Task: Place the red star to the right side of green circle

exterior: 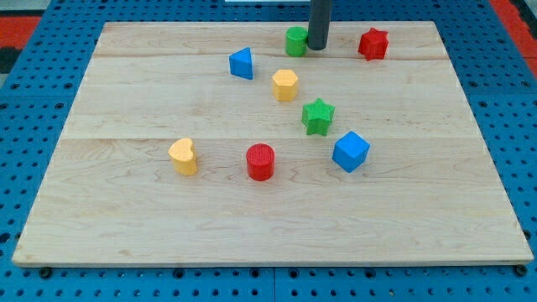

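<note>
- Pale wooden table (168, 92) over blue pegboard.
- Near the frame's top, my tip (317, 47), a jawless rod tool, touches the green circle block (295, 41).
- Red star block (372, 44) lies right of both.

board (126, 210) | eight blocks | red star (373, 44) | green circle (295, 41)

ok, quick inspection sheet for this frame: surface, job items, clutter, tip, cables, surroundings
Surface: wooden board, flat, light planks.
Job's things: red star at the view's top right; green circle at top centre, apart from the star.
Clutter: blue triangular block, yellow hexagonal block, green star, blue cube, red cylinder, yellow heart.
Grippers: none; my tip sits just right of the green circle, between it and the red star.
Cables: nothing seen.
Surroundings: blue pegboard around the board.
</note>
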